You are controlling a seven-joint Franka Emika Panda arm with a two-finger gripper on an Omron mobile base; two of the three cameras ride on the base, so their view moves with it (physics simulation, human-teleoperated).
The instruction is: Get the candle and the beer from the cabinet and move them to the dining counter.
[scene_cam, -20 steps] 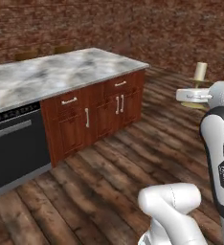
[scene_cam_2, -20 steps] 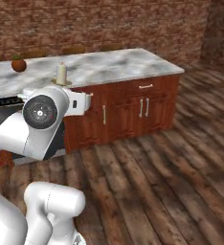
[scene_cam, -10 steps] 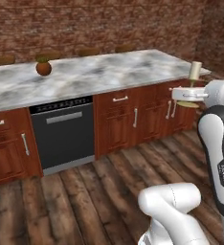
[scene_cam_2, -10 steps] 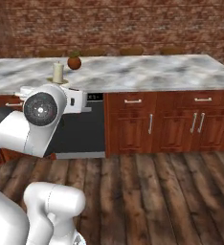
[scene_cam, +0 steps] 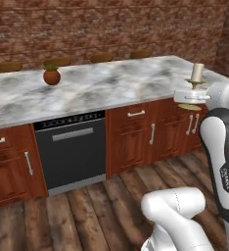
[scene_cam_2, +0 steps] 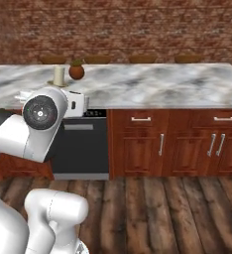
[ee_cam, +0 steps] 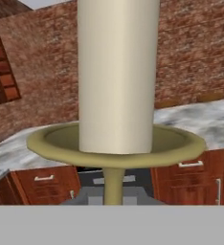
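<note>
My gripper [scene_cam: 190, 97] is shut on the brass stem of the candle [scene_cam: 198, 72], holding it upright in the air in front of the dining counter [scene_cam: 111, 86], at about the height of its top. In the right base view the candle [scene_cam_2: 59, 75] stands above my hand at the left, before the counter [scene_cam_2: 152, 87]. Close up in the hand view, the cream candle [ee_cam: 117, 72] rises from its round brass saucer. The beer is out of view.
A round brown plant pot [scene_cam: 51, 76] sits on the counter, also seen at the left in the right base view [scene_cam_2: 77, 71]. Wooden chair backs [scene_cam: 57, 61] line the counter's far side. A black dishwasher [scene_cam: 72, 152] and drawer fronts [scene_cam_2: 152, 144] face me across the plank floor.
The base has driven and turned, so the whole scene has swung: the counter now faces me squarely and closer. The candle stays held in my shut gripper.
</note>
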